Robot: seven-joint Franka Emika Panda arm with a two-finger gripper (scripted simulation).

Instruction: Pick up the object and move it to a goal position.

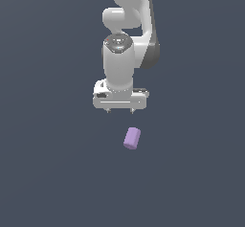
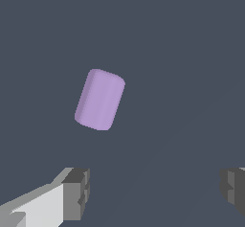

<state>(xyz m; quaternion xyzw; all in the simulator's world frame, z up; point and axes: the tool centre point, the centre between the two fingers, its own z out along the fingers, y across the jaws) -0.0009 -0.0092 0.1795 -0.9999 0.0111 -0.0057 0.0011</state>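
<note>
- Item one: lavender cylinder (image 1: 132, 138), short, matte and plain. I see it lying on its side on the dark grey floor (image 1: 43, 173), tilted a little off the arm's line, near the middle of the exterior view.
- Item two: white gripper (image 1: 119, 110), pointing straight down. Its jaws stand wide apart and hold nothing (the wrist view shows both grey fingertips (image 2: 76, 192) clear of the cylinder (image 2: 99, 99)).
- Relation: the cylinder lies near the gripper, apart from it, not between the jaws.
</note>
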